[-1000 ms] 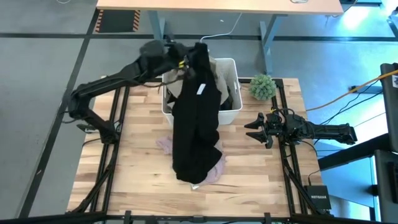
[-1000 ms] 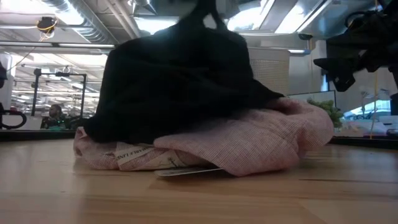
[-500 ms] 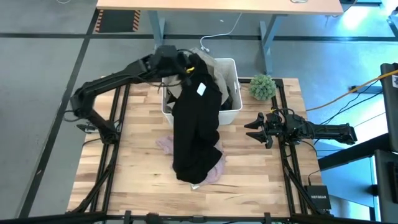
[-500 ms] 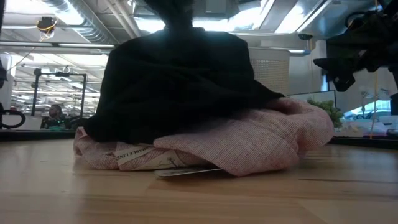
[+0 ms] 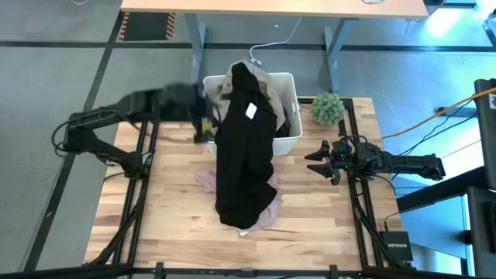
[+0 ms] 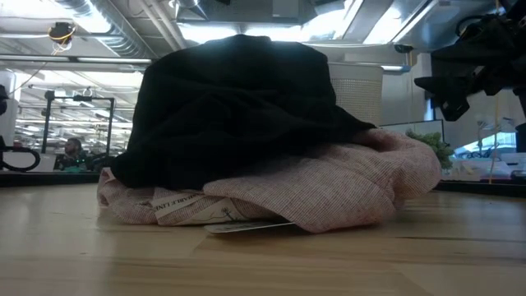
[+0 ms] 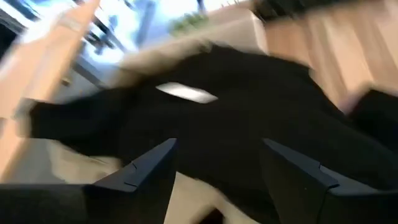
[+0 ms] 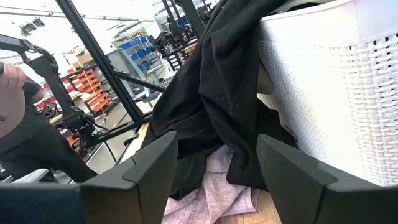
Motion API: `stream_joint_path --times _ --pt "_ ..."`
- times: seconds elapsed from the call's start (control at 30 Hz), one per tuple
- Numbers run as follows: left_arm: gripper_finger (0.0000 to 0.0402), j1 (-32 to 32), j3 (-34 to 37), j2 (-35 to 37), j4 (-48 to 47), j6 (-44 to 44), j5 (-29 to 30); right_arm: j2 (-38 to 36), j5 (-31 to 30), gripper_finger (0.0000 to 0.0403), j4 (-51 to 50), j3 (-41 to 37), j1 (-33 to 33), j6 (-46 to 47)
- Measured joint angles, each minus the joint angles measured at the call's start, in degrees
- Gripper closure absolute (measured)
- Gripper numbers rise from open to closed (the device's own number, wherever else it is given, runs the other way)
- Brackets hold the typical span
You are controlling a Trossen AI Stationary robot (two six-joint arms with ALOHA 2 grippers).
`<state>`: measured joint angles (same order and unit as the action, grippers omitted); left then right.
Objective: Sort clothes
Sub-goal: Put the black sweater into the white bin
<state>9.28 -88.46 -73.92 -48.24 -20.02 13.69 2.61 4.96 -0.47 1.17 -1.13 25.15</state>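
I have let go of the black garment; it drapes from the bin onto the pink one. My left hand, open and empty, has swung beside the bin.

Four garments perhaps, black, pink, beige, one bin, one plant

A long garment drapes from the bin at the table's back edge onto another garment — a plant sits right of the bin.
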Motion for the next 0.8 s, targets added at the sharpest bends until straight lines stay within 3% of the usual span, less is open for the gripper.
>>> stream_joint_path --times 0.13,0.3,0.6,0.7,0.8 --pt "0.018 -9.4 2.8 -0.2 -6.1 5.2 6.8 0.0 0.0 0.0166 0.0 0.0 0.0 0.0" --pt "0.018 -20.1 9.9 -0.2 -7.0 15.2 11.5 0.0 0.0 0.0166 0.0 0.0 0.0 0.0" --pt "0.018 -32.1 24.5 -0.2 -4.7 35.3 12.8 0.0 0.0 0.0166 0.0 0.0 0.0 0.0" --pt "0.018 -34.1 30.4 -0.5 -0.8 39.8 12.9 0.0 0.0 0.0166 0.0 0.0 0.0 0.0" --pt "0.018 -34.3 36.7 -1.4 10.4 40.3 13.2 0.0 0.0 0.0166 0.0 0.0 0.0 0.0"
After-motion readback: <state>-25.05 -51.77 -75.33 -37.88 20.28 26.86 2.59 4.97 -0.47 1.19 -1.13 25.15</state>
